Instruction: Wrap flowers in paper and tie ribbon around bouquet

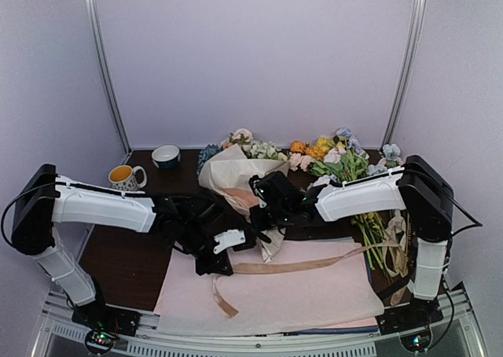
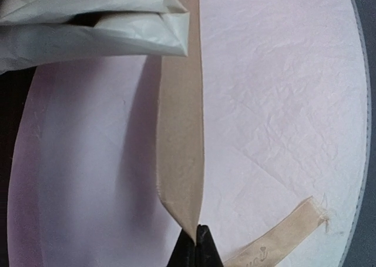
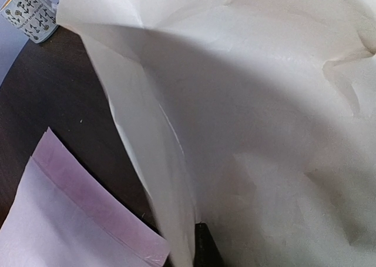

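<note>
Left claw [image 2: 195, 239], ribbon [image 2: 181, 132] between its tips

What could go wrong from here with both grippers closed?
1. The left gripper pinches the ribbon only at its fingertips; a pull could slip it free.
2. The right gripper holds just thin paper of the bouquet; tension might tear or unroll it.
3. The ribbon's far end lies among loose flower stems and could snag.

This looks like a lab's robot test booth; plain pale panels [image 1: 259, 58] and bare metal poles [image 1: 108, 66] enclose a dark wooden table [image 1: 118, 251]. The left arm [image 1: 102, 204] and the right arm [image 1: 361, 196] stand on a metal rail [image 1: 236, 344] at its near edge.
</note>
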